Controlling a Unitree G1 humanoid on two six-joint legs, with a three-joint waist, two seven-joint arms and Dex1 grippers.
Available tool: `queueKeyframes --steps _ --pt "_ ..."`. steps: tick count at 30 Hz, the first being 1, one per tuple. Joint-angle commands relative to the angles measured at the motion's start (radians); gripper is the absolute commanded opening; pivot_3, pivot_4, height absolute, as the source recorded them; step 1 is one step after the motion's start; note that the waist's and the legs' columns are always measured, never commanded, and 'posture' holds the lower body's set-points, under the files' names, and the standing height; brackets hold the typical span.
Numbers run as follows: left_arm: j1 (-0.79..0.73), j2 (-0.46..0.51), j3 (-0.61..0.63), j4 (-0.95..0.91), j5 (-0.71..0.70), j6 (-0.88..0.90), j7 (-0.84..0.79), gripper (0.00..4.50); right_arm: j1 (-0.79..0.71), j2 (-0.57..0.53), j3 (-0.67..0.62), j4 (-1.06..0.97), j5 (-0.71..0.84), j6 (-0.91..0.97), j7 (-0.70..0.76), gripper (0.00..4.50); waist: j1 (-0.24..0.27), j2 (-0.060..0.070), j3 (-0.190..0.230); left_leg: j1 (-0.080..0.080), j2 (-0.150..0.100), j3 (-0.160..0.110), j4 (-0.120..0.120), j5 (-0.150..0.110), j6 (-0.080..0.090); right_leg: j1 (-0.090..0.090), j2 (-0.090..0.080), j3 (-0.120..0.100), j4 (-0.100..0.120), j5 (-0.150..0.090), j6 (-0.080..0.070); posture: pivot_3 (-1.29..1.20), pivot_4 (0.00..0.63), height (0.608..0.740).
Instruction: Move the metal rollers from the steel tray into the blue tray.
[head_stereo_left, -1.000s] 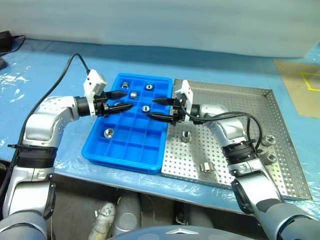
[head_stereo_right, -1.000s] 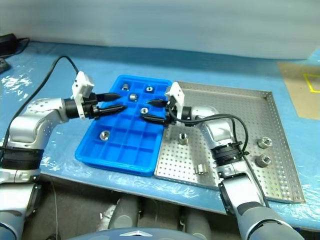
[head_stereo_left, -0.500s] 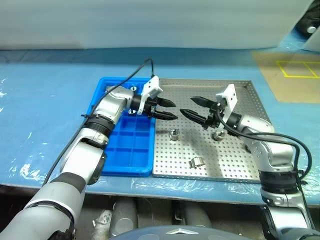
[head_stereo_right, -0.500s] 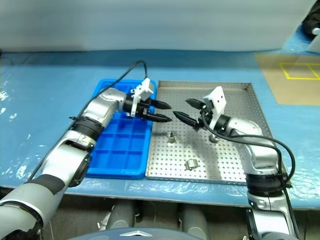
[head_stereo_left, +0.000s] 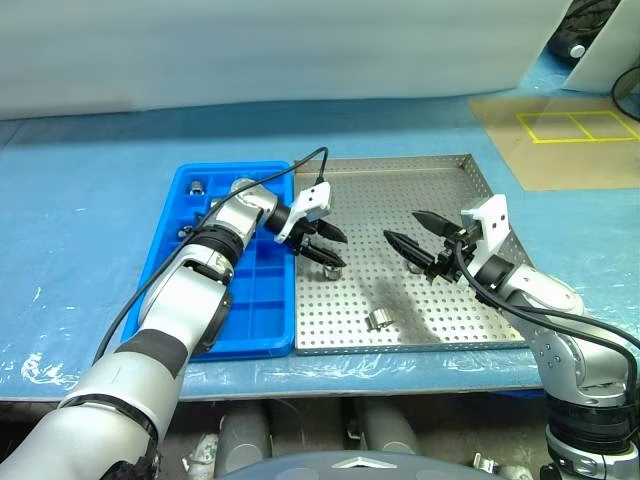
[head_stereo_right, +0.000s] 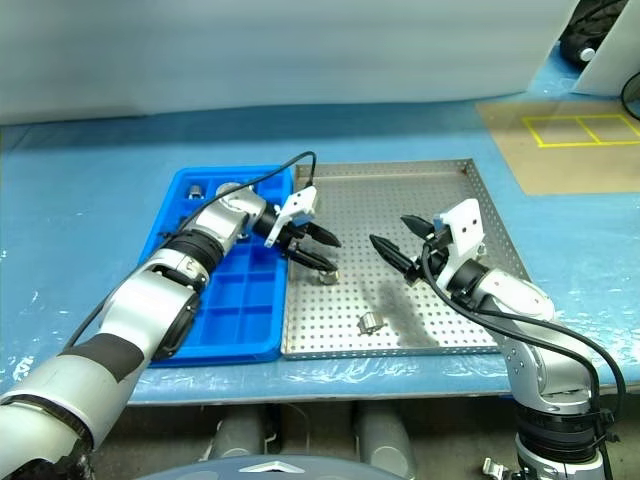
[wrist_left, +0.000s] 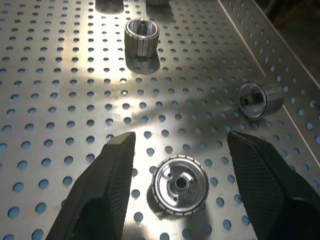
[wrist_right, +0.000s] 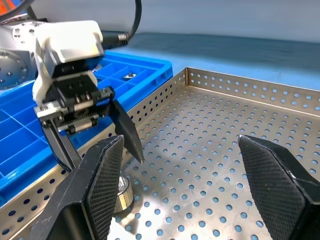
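We see five metal rollers on the steel tray (head_stereo_left: 440, 170). One roller (wrist_left: 180, 185) stands on end near the tray's left edge, directly under the left gripper (head_stereo_left: 326, 243), between its two spread fingers but not yet touched by either. A second roller (head_stereo_left: 380, 320) lies on its side nearer the tray's front rim, and a third roller (wrist_left: 141, 35) stands upright further along the perforated floor in the left wrist view.

The left gripper reaches in from over the blue tray (head_stereo_left: 170, 240) and tilts down over the first roller, holding nothing. The blue tray sits just left of the steel tray, the two touching side by side, and we can make out a few rollers (head_stereo_left: 197, 186) already in its far compartments.

The right gripper (head_stereo_left: 408, 232) hangs above the middle of the steel tray with its fingers wide apart and empty, pointing left toward the left gripper.

Both trays rest on a blue-covered table (head_stereo_left: 80, 180).
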Motion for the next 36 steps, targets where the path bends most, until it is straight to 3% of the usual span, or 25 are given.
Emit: queueKeyframes --steps 1,9,19,36 --pt "-0.013 -0.005 0.001 0.012 0.032 -0.042 0.007 3.06 -0.004 -0.013 -0.012 -0.041 0.021 -0.008 -0.010 3.75 0.000 0.000 0.000 0.000 0.000 0.000 0.000 0.000 0.001 0.000 0.000 0.000 -0.001 0.000 0.000 -0.52 0.150 0.740" --pt "0.020 -0.007 -0.027 0.017 0.105 -0.102 0.007 3.06 0.012 -0.018 0.000 -0.052 0.028 -0.004 -0.016 3.75 -0.002 0.000 0.000 0.002 0.000 0.000 -0.001 -0.001 0.002 0.001 0.000 0.001 -0.003 0.000 0.000 -0.53 0.150 0.740" --pt "0.027 -0.020 -0.032 0.022 0.140 -0.127 -0.007 3.06 0.108 -0.131 -0.003 -0.138 0.108 0.048 0.063 3.75 -0.007 0.001 0.000 0.011 0.000 0.001 -0.005 -0.001 0.002 0.006 0.000 0.003 -0.004 0.000 0.000 -0.54 0.150 0.740" --pt "-0.008 0.004 -0.143 0.063 0.309 -0.197 0.113 3.06 0.115 -0.096 0.034 -0.123 0.081 0.011 -0.016 3.75 -0.044 0.000 0.000 0.011 0.000 0.001 -0.005 -0.001 0.002 0.005 0.000 0.003 -0.005 -0.004 0.007 -0.54 0.150 0.740"
